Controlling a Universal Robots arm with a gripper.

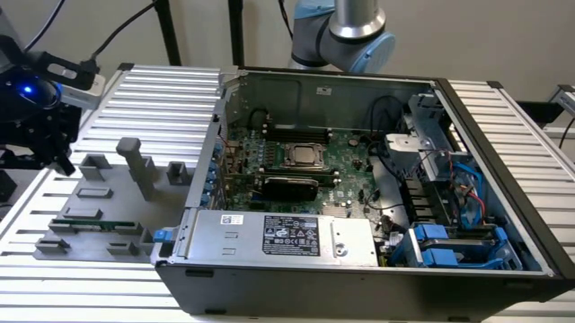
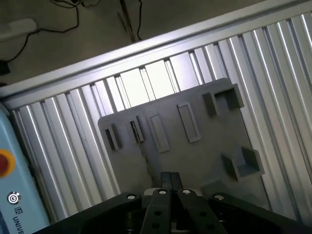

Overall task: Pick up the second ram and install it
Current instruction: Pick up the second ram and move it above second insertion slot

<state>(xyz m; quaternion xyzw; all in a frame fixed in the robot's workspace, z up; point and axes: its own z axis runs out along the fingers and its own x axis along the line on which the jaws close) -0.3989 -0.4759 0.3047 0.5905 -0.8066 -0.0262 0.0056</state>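
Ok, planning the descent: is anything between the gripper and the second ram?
Nothing visible blocks it. The gripper hangs above the left side of the grey holder plate; the second ram lies uncovered near its front edge. Low grey blocks sit beside the ram; a tall grey post stands off to one side.

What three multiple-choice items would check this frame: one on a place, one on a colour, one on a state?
1. The memory stick outside the computer case lies:
A) in a holder on the grey plate
B) propped against that case
C) across that case's top edge

2. The light glowing near the tool is:
A) red
B) green
C) blue

3. The computer case is:
A) shut
B) open, its insides on show
C) upside down

Answers:
1 A, the stick rests between holder blocks on the plate.
2 C, the glow is plainly blue.
3 B, the motherboard shows inside.
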